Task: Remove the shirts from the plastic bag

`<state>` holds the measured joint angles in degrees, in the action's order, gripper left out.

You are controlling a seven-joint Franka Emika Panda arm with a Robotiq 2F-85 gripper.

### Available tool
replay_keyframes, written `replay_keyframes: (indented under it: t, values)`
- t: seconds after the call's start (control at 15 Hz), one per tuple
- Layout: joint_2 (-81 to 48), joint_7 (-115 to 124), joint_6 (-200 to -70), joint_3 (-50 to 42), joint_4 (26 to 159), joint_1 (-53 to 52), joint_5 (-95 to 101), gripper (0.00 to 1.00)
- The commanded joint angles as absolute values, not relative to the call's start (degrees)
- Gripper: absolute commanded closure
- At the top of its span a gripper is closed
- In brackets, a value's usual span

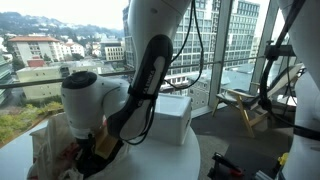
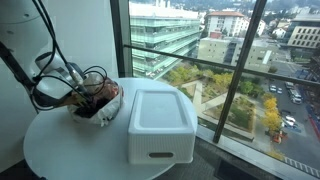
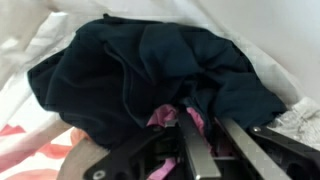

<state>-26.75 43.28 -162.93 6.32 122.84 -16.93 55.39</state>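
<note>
Deep in the plastic bag (image 3: 15, 105), near the tabletop (image 2: 70, 150) edge, just beside the white bin (image 2: 160, 120). Narrow jaws, pinching a fold of pink shirt (image 3: 163, 116) below the crumpled black shirt (image 3: 120, 70), both inside the bag.

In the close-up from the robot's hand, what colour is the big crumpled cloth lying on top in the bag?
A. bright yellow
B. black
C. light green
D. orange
B: the wrist view shows a black shirt heaped inside the whitish plastic bag, with only a scrap of magenta cloth peeking out beneath it.
</note>
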Motion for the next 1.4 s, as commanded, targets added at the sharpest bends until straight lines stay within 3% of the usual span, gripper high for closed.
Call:
replay_keyframes:
  t: [0.0,0.4,0.93,1.33]
  values:
    - [-17.1,40.0,-159.3,9.1,126.7,-16.4,52.8,0.93]
    - [-3.7,35.5,-148.6,11.7,125.5,-17.0,48.0,0.93]
    - [6.5,19.9,-110.1,16.0,113.7,-16.5,42.9,0.92]
    - [8.4,25.2,-103.4,15.6,100.4,-13.3,51.6,0.94]
